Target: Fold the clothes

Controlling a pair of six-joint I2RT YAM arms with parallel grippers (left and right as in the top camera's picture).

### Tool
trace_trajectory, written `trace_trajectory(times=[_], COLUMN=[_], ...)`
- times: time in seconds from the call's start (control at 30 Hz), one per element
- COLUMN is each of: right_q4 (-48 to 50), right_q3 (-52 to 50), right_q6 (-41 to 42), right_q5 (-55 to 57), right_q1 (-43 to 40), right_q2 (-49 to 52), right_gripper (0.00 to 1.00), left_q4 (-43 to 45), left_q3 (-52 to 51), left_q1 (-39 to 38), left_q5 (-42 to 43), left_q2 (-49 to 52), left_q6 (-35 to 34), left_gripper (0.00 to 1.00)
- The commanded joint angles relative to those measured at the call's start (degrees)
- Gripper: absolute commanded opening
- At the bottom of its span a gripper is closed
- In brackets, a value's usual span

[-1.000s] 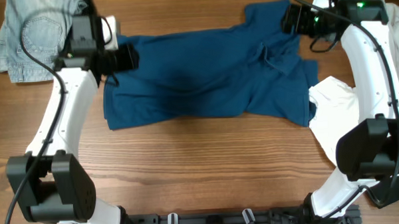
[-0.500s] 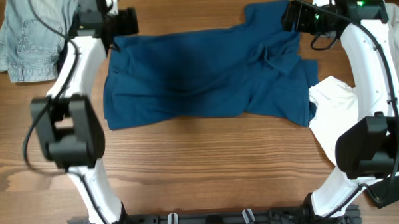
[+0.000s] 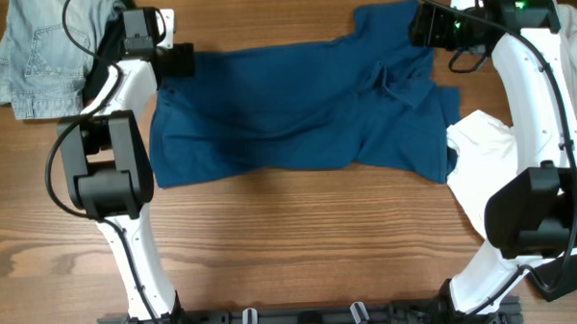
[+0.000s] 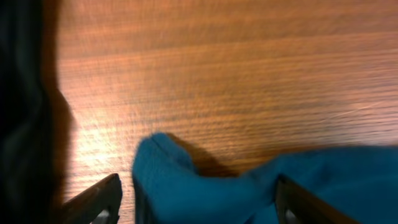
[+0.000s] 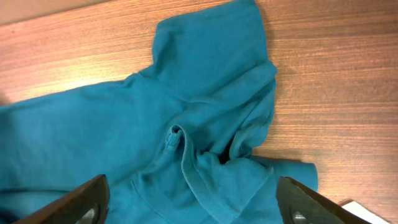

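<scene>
Spreading out from the arm bases, the brown wood-grain surface [image 3: 301,238] lies bare up to the near edge of the large dark blue short-sleeved T-shirt [image 3: 296,104]. The garment is laid sideways across the middle of the surface. Its left half is fairly flat, and its right end is rumpled into folds and ridges. To the robot's right, a crumpled white shirt [image 3: 486,165] sits on the surface, partly under the right arm, and touches the blue shirt's near right corner.

Farther back, both arms reach to the far edge of the blue shirt, one at each end. The left fingers [image 4: 99,198] are at the far left corner. In the left wrist view they are spread wide, with a raised fold of blue cloth between them and wood beyond. They are not pinching the cloth. The right fingers [image 5: 87,199] are also spread wide and grip nothing. They hang over the far right part of the shirt, where a sleeve juts out toward the back and a bunched ridge runs beneath them.

Farthest back on the left, a pale blue denim piece [image 3: 39,55] lies crumpled beyond the left arm, clear of the blue shirt.
</scene>
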Motion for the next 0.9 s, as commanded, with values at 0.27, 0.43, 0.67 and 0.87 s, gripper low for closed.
trace_trajectory(times=[0.27, 0.43, 0.67, 0.87], right_q4=[2.36, 9.11, 18.82, 25.35], right_q3=[0.59, 0.59, 0.59, 0.59], right_q6=[-0.42, 2.29, 3.21, 5.44], right_q5=[-0.87, 3.96, 3.91, 5.35], right_q1=[0.35, 0.35, 0.28, -0.96], right_q2=[1.9, 3.19, 10.86, 17.68], right_gripper=[0.44, 0.06, 0.19, 0.54], left_q4=[5.29, 2.91, -0.83, -2.12], left_q3=[0.52, 0.55, 0.55, 0.55], left_q1=[-0.04, -0.04, -0.26, -0.48], left_q5=[-0.7, -1.11, -0.87, -0.9], left_q2=[3.32, 2.64, 2.01, 2.01], left_q6=[-8.26, -13.57, -14.99, -14.97], left_gripper=[0.13, 0.04, 0.04, 0.04])
